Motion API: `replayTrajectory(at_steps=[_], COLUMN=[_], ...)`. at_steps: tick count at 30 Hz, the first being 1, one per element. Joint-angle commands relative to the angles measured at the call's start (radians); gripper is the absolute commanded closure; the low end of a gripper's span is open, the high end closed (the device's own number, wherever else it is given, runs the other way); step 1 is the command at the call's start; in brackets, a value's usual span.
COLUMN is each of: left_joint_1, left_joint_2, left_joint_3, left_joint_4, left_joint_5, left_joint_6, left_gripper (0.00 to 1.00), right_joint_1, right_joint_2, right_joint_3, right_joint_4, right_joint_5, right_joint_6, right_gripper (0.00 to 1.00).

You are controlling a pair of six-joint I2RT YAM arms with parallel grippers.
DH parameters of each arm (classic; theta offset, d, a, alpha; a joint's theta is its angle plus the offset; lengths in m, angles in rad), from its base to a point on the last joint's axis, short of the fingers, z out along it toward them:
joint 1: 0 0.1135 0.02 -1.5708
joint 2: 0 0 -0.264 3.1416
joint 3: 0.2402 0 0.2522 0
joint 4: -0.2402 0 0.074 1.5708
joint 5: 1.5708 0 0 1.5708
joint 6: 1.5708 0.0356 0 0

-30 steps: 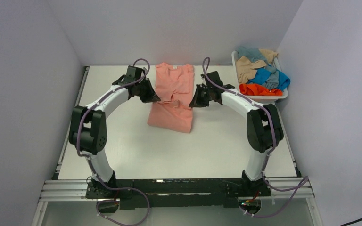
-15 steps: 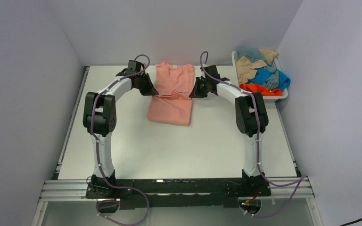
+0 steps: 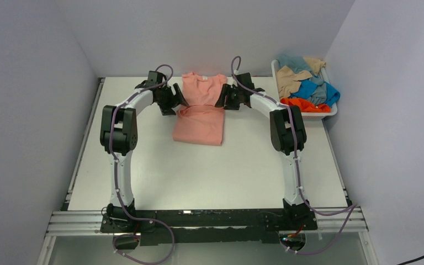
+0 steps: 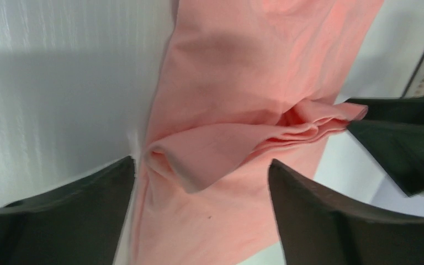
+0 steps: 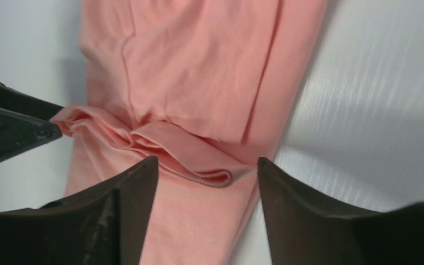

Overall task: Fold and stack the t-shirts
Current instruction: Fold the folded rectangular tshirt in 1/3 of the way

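A salmon pink t-shirt (image 3: 201,113) lies at the back middle of the table, its lower part folded up over the upper part, with a loose fold edge across it (image 4: 232,149) (image 5: 187,152). My left gripper (image 3: 174,99) (image 4: 201,165) stands open at the shirt's left edge, the fold's loose corner between its fingers but not gripped. At the shirt's right edge my right gripper (image 3: 222,99) (image 5: 207,163) is open too, its fingers astride the fold edge without gripping it. More t-shirts, tan, bright blue, grey-blue and orange (image 3: 303,85), are heaped in the basket.
A white plastic basket (image 3: 331,113) stands at the back right corner against the wall. Grey walls close in the table on the left, back and right. Both arms reach far back from their bases at the near edge.
Both grippers carried the shirt's lower edge back toward the collar, then opened and let go. The cloth now lies folded on the table.
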Motion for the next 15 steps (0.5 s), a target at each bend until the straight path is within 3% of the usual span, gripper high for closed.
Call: replayTrajectory(at_steps=[1, 4, 10, 15], left_joint_1=[0.002, 0.002, 0.002, 0.002], left_joint_2=[-0.170, -0.282, -0.438, -0.525], left_joint_3=[-0.041, -0.152, -0.432, -0.615], left_joint_4=[0.019, 0.015, 0.002, 0.097], left_joint_5=[-0.016, -0.078, -0.133, -0.087], left_joint_6=[0.025, 0.036, 0.008, -0.055], left_gripper=[0.01, 0.01, 0.00, 0.01], right_joint_1=[-0.006, 0.000, 0.059, 0.170], right_joint_2=[-0.091, -0.189, -0.325, -0.248], right_joint_3=[0.021, -0.101, -0.289, -0.202], right_joint_4=[0.000, 0.025, 0.042, 0.069], right_joint_5=[0.026, 0.026, -0.037, -0.165], right_joint_6=[-0.038, -0.055, -0.103, -0.156], right_gripper=[0.23, 0.01, 0.00, 0.00])
